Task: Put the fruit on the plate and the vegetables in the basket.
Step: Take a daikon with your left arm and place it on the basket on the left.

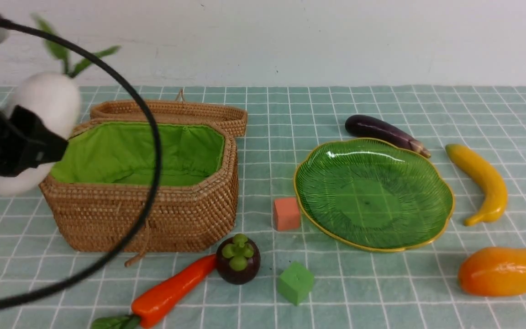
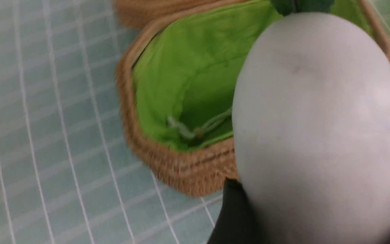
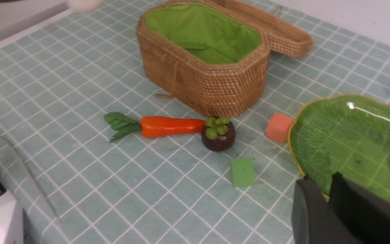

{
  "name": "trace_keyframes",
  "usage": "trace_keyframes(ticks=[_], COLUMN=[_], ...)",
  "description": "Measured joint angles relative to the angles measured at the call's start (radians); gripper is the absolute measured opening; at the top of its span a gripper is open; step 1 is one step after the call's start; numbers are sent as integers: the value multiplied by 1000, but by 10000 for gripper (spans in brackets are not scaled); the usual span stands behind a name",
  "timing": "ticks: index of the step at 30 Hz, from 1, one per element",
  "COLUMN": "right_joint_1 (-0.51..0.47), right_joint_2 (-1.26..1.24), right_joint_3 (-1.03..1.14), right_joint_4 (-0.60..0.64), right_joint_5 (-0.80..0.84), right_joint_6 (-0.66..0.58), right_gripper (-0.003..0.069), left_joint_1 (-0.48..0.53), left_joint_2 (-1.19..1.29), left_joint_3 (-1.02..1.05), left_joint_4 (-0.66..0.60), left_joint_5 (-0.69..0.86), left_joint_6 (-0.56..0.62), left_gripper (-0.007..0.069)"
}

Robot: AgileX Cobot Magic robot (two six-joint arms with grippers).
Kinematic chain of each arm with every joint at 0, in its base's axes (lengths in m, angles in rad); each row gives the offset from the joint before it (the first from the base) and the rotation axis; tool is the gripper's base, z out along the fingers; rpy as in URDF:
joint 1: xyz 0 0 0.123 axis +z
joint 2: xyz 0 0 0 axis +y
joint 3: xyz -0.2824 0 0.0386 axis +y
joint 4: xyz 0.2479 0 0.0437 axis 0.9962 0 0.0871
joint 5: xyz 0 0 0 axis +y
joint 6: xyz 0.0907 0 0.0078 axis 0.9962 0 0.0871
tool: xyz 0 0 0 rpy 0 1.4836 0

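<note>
Pale green checked tablecloth (image 1: 381, 292) covers the table, with a plain white wall (image 1: 290, 41) behind. On the robot's left the left gripper (image 1: 21, 146) clamps the white radish (image 1: 48, 107) around its middle, leaves up, raised off the cloth at the left end of the wicker basket (image 1: 153, 219) and not inside it. The basket's lid (image 1: 171, 112) lies folded back behind it, and only green lining shows inside. The carrot (image 1: 171, 290) lies in front of the basket, its tip touching the mangosteen (image 1: 238, 259). A green cube (image 1: 295, 282) sits near them, and a salmon cube (image 1: 286, 213) just beside the green glass plate (image 1: 372, 196), which carries nothing. The eggplant (image 1: 384, 130) lies behind the plate, close to its rim, the banana (image 1: 482, 183) to its right and the mango (image 1: 502, 272) nearer the front. In its wrist view the right gripper (image 3: 330, 189) hangs above the plate's near edge, jaws narrow with nothing between them
</note>
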Motion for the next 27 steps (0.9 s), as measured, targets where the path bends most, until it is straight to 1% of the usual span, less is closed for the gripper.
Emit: trace_keyframes(ticks=[1,3,4,6,10,11,14,18,22,25,27], right_joint_1=[0,0,0,0,0,0,0,0,0,0,0], right_joint_2=[0,0,0,0,0,0,0,0,0,0,0], right_joint_3=[-4,-4,-4,-4,-4,-4,-4,-4,-4,-4,-4], right_joint_4=[19,25,32,37,46,50,58,66,67,67,67], right_joint_5=[27,39,55,70,70,70,71,80,81,82,82], right_joint_6=[-19,-29,-43,-58,-105,-115,-124,-125,-125,-125,-126], right_gripper=[104,106,107,108,108,108,108,108,108,111,113], left_joint_1=[-49,-79,-113,-146,-158,-158,-158,-158,-158,-158,-158], left_joint_2=[67,121,199,308,457,508,559,574,569,552,526], left_joint_3=[-63,-104,-154,-217,-308,-329,-342,-347,-347,-347,-347], left_joint_4=[-3,-2,6,58,148,183,250,299,314,317,317], left_joint_5=[26,29,23,9,-10,-22,-62,-75,-65,-43,-17], left_joint_6=[184,285,378,460,453,431,391,368,362,359,358], left_gripper=[514,514,514,514,514,514,514,514,514,556,610])
